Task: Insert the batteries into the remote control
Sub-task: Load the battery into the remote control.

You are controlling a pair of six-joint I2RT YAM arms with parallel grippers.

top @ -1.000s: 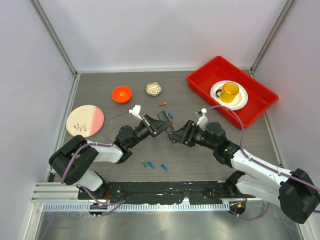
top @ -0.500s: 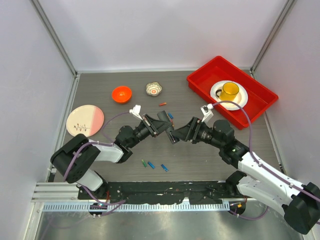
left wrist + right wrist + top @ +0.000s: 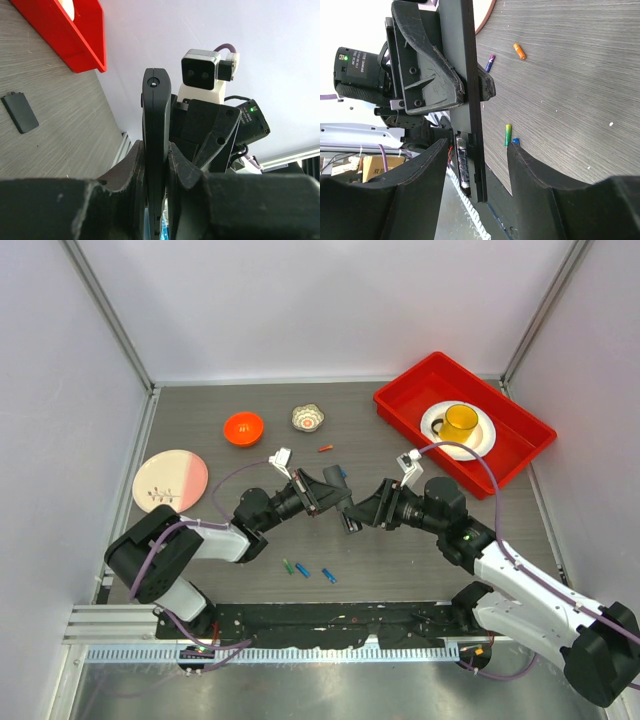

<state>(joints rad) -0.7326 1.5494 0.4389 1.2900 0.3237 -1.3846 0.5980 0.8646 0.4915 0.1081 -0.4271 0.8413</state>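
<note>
The remote control, a thin black slab seen edge-on, is clamped between my left gripper's shut fingers and held above the table centre. My right gripper is open, its jaws standing either side of the remote's end without touching it. One dark battery lies in the open compartment. Loose batteries lie on the table: a green one, a blue one, an orange one and a purple one. From above, the green and two blue batteries lie near the front.
A black battery cover lies flat on the table. At the back stand an orange bowl and a small patterned bowl. A pink plate sits at the left. The red tray at the back right holds a yellow cup.
My right wrist has lifted and moved slightly right, and its jaws have narrowed a little. The left gripper has shifted the remote slightly right.
</note>
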